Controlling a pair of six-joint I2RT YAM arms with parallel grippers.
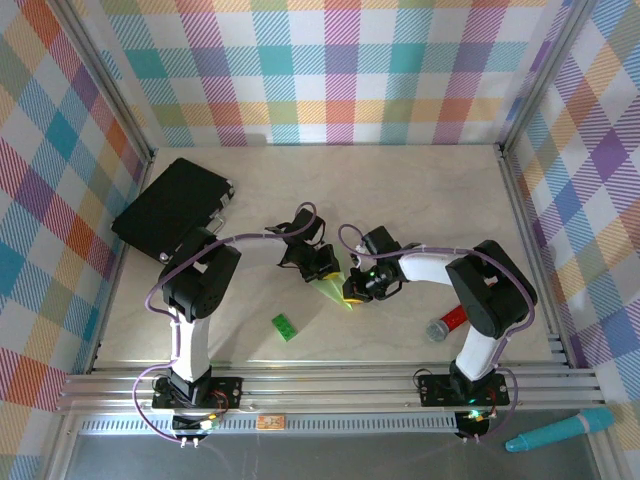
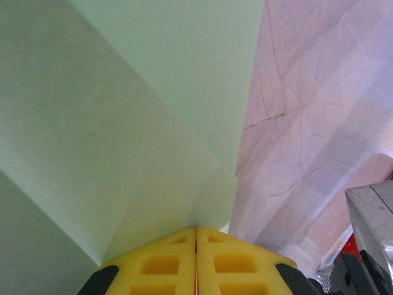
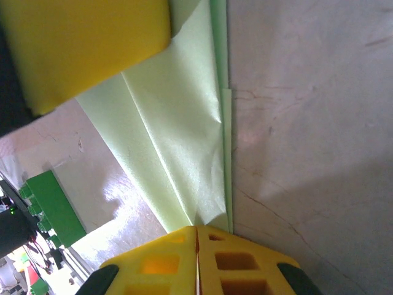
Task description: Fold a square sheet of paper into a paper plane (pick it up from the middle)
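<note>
Paper plane [image 1: 330, 290], pale green and folded into a narrow pointed wedge, near the middle of the worktop [image 1: 420, 200], caught between both grippers. Left gripper [image 1: 322, 270] on its far-left side, right gripper [image 1: 352, 292] at its right end, the two close together over it.

Seen from the left wrist: yellow fingers [image 2: 159, 264] pressed together with no gap, the left gripper [image 2: 196, 230] pinching the paper plane [image 2: 123, 123] where its folds run down into the seam. Broad green flaps fanning up and to the left, with one sharp diagonal crease across them. Bare marbled worktop [image 2: 307, 123] on the right.

Seen from the right wrist: yellow fingers [image 3: 239, 261] likewise closed tight, the right gripper [image 3: 197, 228] nipping the narrow end of the paper plane [image 3: 178, 141]. Several long layered folds, with one straight edge running up along the worktop [image 3: 307, 123]. A yellow finger of the left gripper [image 3: 86, 49] at the upper left, over the paper's other end.

Small bright-green brick [image 1: 285, 327] [image 3: 52, 206] on the worktop nearer the arm bases, apart from the paper. Flat black case [image 1: 172, 205] at the far-left side. Red-and-grey cylinder [image 1: 447, 323] beside the right arm's lower link. Teal pen [image 1: 560, 430] beyond the near rail, off the worktop.
</note>
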